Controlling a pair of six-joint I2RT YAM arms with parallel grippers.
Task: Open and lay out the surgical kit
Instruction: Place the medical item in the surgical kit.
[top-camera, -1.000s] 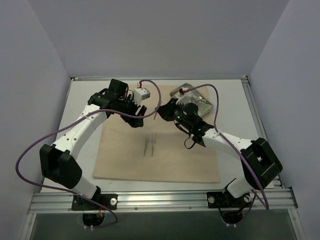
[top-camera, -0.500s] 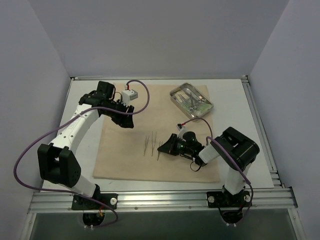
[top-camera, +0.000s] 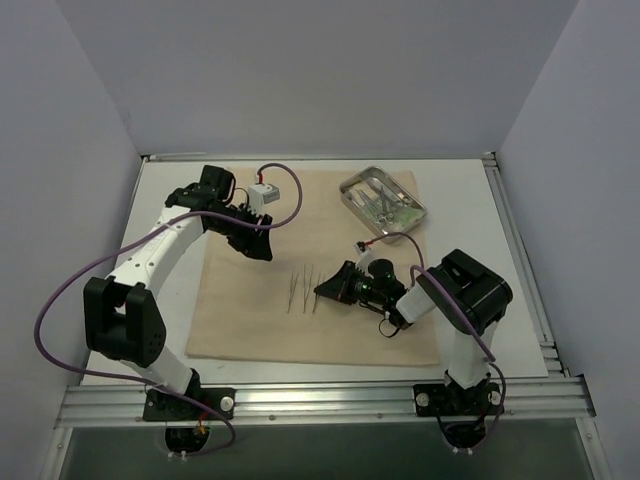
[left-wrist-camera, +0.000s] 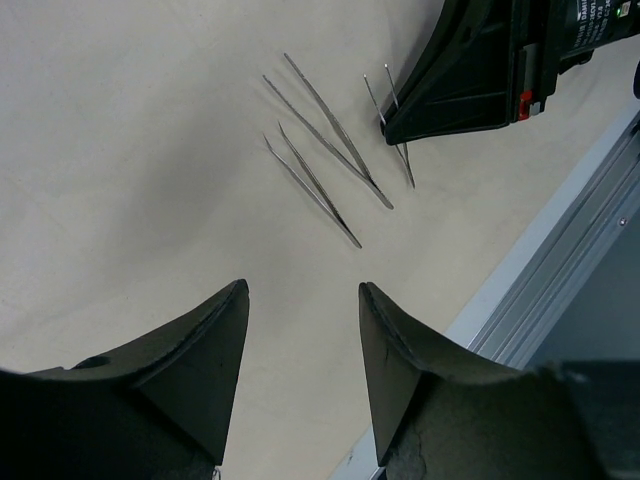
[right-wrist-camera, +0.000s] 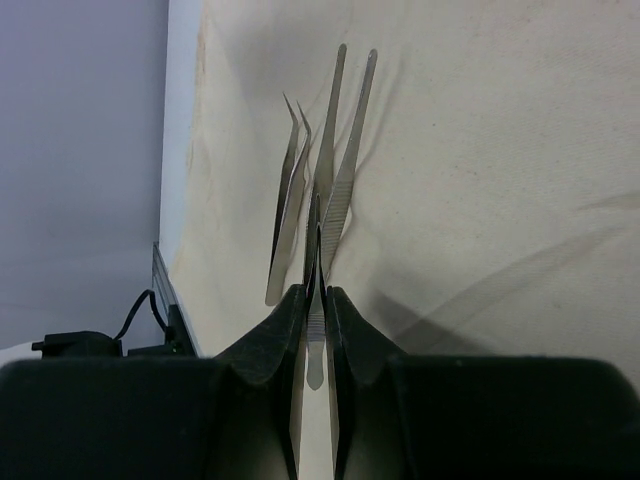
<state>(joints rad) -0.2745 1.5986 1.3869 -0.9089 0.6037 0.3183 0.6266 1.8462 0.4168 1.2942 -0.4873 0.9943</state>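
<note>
The beige cloth (top-camera: 330, 335) lies spread flat on the table. At its back right stands the steel tray (top-camera: 358, 206) with instruments and green packets inside. Two pairs of tweezers (top-camera: 296, 290) lie side by side mid-cloth, seen also in the left wrist view as tweezers (left-wrist-camera: 312, 190) and in the right wrist view as tweezers (right-wrist-camera: 288, 205). My right gripper (top-camera: 322, 291) (right-wrist-camera: 318, 300) is shut on a third pair of tweezers (right-wrist-camera: 316, 330), held low just right of the other two. My left gripper (top-camera: 258, 250) (left-wrist-camera: 302, 292) hovers open and empty over the cloth's back left.
A metal rail (top-camera: 300, 402) runs along the table's near edge below the cloth. Grey walls close in the left, right and back. Purple cables (top-camera: 60, 300) loop off the arms. White tabletop (top-camera: 545, 357) shows right of the cloth.
My right arm has swung from beside the tray down to mid-cloth, carrying tweezers to just right of the two lying pairs. My left gripper's jaws have narrowed a little.
</note>
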